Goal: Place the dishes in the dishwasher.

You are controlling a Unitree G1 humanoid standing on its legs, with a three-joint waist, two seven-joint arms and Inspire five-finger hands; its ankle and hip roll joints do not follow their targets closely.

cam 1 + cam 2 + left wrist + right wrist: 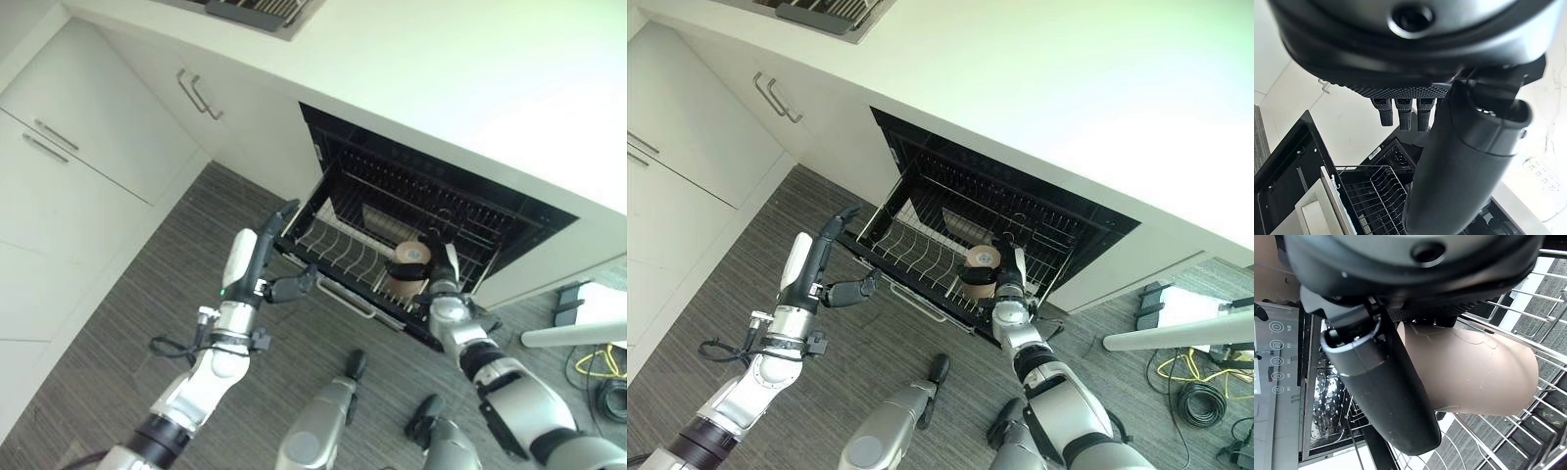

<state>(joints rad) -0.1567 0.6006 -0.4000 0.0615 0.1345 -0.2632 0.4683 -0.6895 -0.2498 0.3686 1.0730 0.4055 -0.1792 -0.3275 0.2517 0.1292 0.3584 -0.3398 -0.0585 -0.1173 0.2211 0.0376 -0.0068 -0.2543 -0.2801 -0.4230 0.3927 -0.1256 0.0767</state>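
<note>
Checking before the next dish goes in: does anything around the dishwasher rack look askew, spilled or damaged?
Nothing stands out. The right hand holds a tan cup over the pulled-out wire rack, the rack sits level, and the left hand is open beside it.

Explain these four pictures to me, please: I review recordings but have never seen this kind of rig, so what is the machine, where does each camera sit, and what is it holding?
This is a humanoid robot with two silver-grey arms ending in dark hands. The two wide pictures come from cameras in its head, looking down; they show the same scene from slightly different spots. In front of it is an open dishwasher under a white counter, with its wire rack pulled out over a grey striped floor. The two close-up pictures come from cameras on the wrists, so each hand's dark bulk fills much of its frame. The right hand is over the rack, its fingers and thumb round a tan cup. The left hand hangs beside the rack's front corner, fingers straight, holding nothing. White cabinets stand to the robot's left.
</note>
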